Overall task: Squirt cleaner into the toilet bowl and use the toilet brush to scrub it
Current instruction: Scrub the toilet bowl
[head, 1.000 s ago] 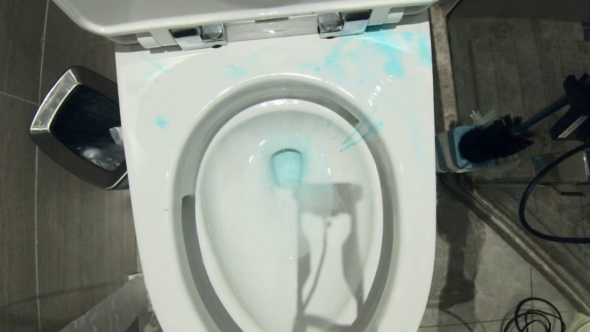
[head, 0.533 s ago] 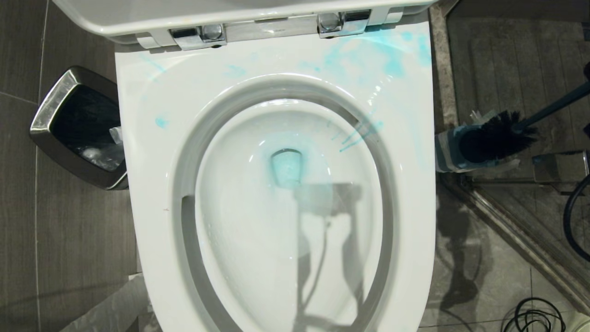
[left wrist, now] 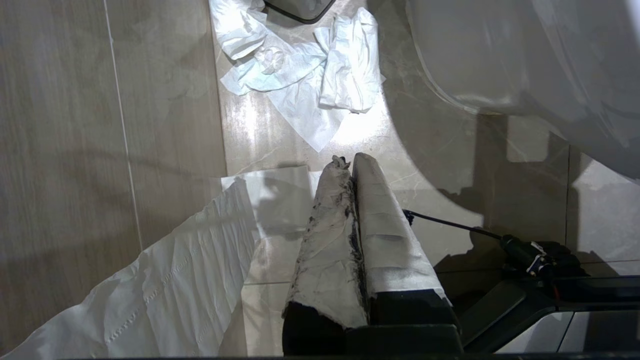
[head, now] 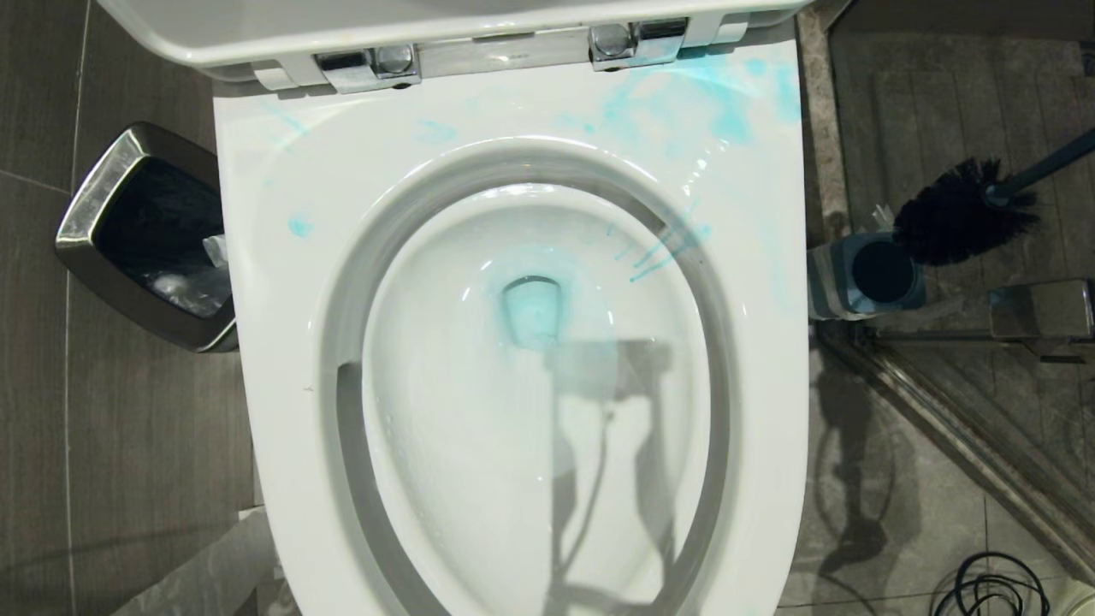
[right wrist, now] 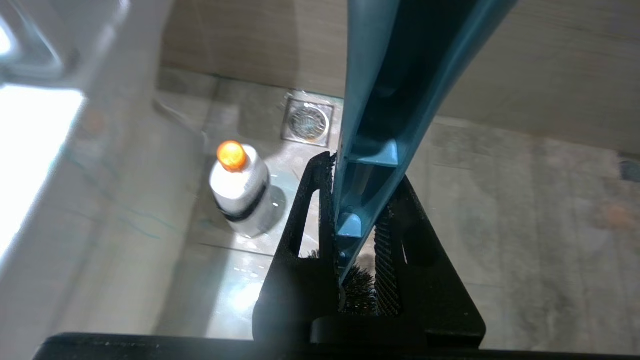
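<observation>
I see the white oval toilet bowl (head: pixel 522 342) in the middle, the chrome-rimmed waste bin (head: pixel 141 235) left of it. To its right stands the blue cylindrical brush holder (head: pixel 864 278), with the black-bristled toilet brush (head: pixel 958 212) above and just behind it. Behind the bowl sits the raised white lid (head: pixel 428 26).

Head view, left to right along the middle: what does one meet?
Steel-rimmed waste bin → white toilet seat → bowl drain with blue cleaner → blue brush holder → black-bristled toilet brush.

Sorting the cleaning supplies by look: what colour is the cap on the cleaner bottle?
Orange; the cleaner bottle shows best in the right wrist view.
</observation>
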